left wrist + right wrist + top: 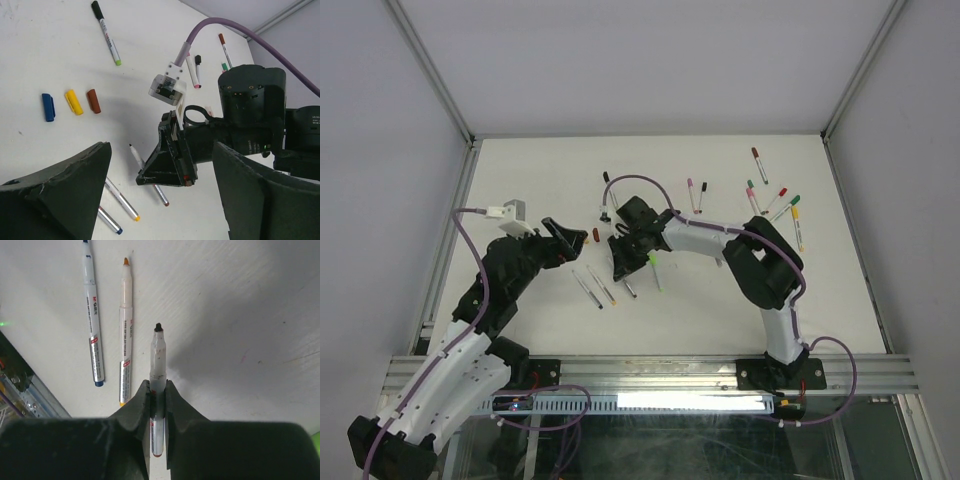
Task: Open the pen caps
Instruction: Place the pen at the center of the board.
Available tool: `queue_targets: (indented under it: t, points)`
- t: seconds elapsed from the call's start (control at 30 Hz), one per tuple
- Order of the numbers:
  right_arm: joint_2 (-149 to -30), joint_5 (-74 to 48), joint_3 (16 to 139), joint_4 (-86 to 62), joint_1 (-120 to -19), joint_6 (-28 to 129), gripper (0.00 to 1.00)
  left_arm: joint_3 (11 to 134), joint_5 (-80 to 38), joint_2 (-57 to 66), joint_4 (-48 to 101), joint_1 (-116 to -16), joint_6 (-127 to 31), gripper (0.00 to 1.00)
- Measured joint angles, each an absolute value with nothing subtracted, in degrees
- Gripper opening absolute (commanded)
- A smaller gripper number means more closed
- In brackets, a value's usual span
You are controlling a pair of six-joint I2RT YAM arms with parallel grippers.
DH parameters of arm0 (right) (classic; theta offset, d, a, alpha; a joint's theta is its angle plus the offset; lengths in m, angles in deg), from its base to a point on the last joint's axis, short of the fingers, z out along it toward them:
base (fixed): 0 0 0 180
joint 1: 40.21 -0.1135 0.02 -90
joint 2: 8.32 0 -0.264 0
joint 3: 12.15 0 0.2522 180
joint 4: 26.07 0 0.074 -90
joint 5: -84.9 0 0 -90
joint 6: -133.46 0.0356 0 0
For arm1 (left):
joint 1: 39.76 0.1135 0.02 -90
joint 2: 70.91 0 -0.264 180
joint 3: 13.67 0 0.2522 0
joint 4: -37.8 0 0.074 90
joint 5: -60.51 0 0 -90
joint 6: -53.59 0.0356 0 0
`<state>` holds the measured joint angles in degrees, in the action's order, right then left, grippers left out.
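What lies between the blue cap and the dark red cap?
A yellow cap, touching neither blue cap nor dark red cap; left wrist view shows it.

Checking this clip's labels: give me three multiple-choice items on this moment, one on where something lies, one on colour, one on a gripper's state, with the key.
1. In the left wrist view, the three loose caps lie:
A) side by side in a row on the table
B) stacked in a pile
C) standing upright, far apart

2. Their colours are:
A) green, pink, black
B) blue, yellow, dark red
C) all white

3. The right gripper is:
A) open and empty
B) shut on a cap
C) shut on an uncapped pen

Key:
1 A, they lie flat next to one another.
2 B, those colours show from left to right.
3 C, the right wrist view shows it clamping the barrel, with the bare dark tip ahead.
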<state>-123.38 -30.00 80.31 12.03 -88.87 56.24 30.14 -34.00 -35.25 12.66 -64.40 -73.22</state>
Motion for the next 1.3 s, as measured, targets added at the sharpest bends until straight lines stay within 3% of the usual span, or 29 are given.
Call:
queue_targets:
  t: [0.23, 0.37, 0.87, 1.1, 1.3]
  points:
    - [-125.5, -24.9, 82.5, 12.9, -90.9, 59.7, 0.17, 30.1, -33.8, -36.8, 12.0, -64.4, -73.2, 0.85]
    - [-126.1, -23.5, 83.2, 13.2, -91.5, 60.8, 0.28, 30.1, -33.3, -37.7, 12.0, -64.4, -73.2, 0.85]
    - [-125.3, -23.0, 83.6, 13.8, -91.6, 59.1, 0.32, 28.1, -30.4, -39.8, 12.6, -64.4, -73.4, 0.89]
    - [-118.1, -25.3, 83.1, 15.0, -91.4, 53.4, 0.37, 26.1, -28.7, -40.0, 15.5, -64.4, -75.0, 0.99]
    - [-111.4, -32.2, 81.9, 16.7, -88.8, 46.6, 0.44, 24.0, -26.4, -38.9, 20.3, -64.4, -77.2, 0.99]
